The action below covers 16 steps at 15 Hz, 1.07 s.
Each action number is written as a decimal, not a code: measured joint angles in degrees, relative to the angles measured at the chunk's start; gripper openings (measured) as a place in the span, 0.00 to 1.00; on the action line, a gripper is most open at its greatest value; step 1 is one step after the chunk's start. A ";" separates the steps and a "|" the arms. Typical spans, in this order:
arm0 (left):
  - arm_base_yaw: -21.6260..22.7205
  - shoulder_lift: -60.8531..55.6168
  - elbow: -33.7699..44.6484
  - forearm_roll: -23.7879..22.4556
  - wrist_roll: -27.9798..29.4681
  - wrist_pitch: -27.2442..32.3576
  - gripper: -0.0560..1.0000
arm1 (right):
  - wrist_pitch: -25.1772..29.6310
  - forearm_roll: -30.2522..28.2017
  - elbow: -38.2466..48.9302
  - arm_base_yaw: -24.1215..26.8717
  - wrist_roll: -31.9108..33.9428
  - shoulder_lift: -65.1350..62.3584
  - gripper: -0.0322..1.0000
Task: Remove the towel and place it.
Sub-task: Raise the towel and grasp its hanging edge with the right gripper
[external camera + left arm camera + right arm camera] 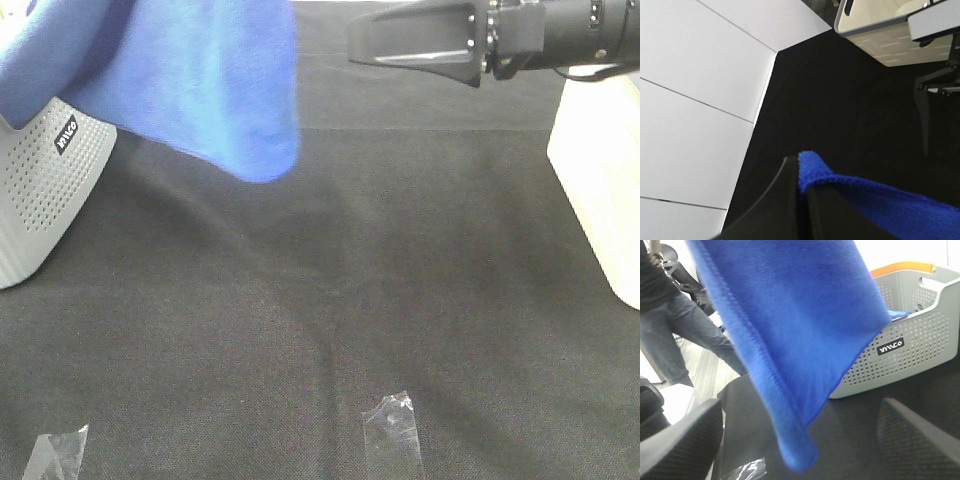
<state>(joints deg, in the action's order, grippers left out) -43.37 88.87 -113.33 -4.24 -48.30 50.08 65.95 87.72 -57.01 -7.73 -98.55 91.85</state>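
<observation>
The royal-blue towel (190, 70) hangs in the air at the top left of the exterior high view, with its lowest corner over the black table cloth (330, 320). My left gripper (802, 185) is shut on a stitched edge of the towel (880, 200). The gripper itself is hidden in the exterior high view. My right gripper (400, 45) is at the top right, apart from the towel. In the right wrist view its fingers (685, 440) stand wide apart and empty, and the towel (790, 325) hangs in front of them.
A grey perforated basket (40, 190) stands at the left, partly under the towel; it also shows in the right wrist view (905, 350). A white box (600, 190) stands at the right edge. Clear tape pieces (392, 430) lie near the front. A person (665, 315) stands beyond the table.
</observation>
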 joint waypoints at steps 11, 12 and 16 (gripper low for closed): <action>0.00 1.55 0.00 0.97 -1.20 -3.72 0.05 | -6.19 -7.91 -3.27 -10.49 2.23 4.76 0.83; 0.00 1.55 0.00 0.69 -1.20 -3.72 0.05 | -7.16 -8.54 -3.27 -10.43 2.41 4.76 0.83; 0.00 1.55 0.00 -1.49 -1.26 -3.72 0.05 | -11.06 -10.77 -3.27 -10.43 4.87 4.76 0.52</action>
<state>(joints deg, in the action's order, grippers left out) -43.37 90.41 -113.33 -5.73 -49.56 46.35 54.89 76.95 -60.28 -18.16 -93.68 96.60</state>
